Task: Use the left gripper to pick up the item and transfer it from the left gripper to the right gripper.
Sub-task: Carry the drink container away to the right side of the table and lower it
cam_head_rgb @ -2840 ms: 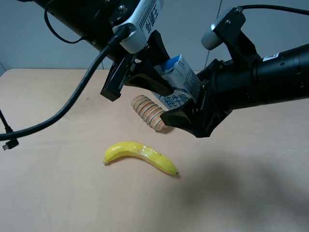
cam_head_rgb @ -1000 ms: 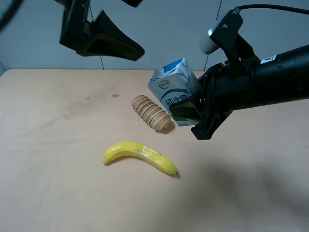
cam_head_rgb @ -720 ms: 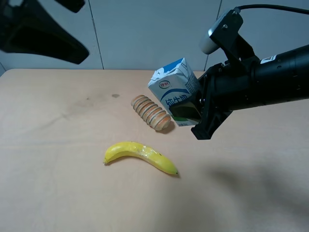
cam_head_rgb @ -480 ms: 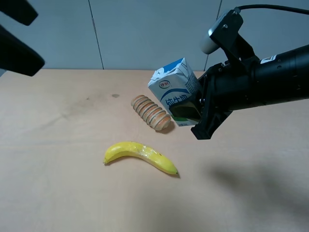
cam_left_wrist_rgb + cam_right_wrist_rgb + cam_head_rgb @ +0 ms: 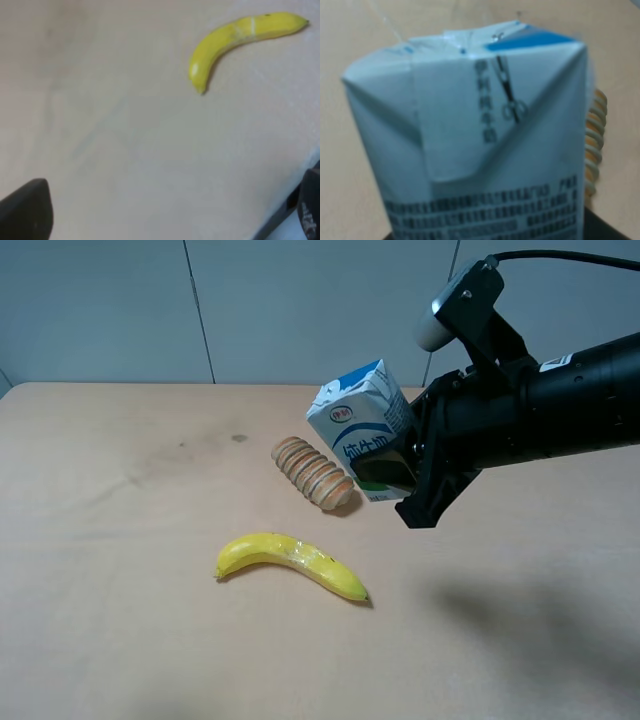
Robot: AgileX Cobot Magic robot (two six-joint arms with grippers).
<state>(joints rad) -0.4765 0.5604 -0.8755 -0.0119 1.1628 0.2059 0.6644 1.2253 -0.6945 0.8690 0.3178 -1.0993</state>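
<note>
The milk carton [image 5: 358, 428], white and blue with a gable top, is held above the table in my right gripper [image 5: 398, 483], which is shut on its lower part. The carton fills the right wrist view [image 5: 485, 145], top towards the camera. The right arm, with its grey knob [image 5: 438, 328], reaches in from the right. My left gripper [image 5: 167, 220] is out of the exterior high view. In the left wrist view its two black fingertips [image 5: 25, 210] stand far apart with nothing between them, over bare table.
A yellow banana [image 5: 290, 560] lies on the tan table [image 5: 120, 540] in front of the carton; it also shows in the left wrist view [image 5: 240, 37]. A ribbed bread roll [image 5: 313, 473] lies just left of the carton, partly seen behind it [image 5: 595, 135].
The left gripper let go of the carton, drew back up and to the left, and left the exterior high view. The right gripper holds the carton in the same place.
</note>
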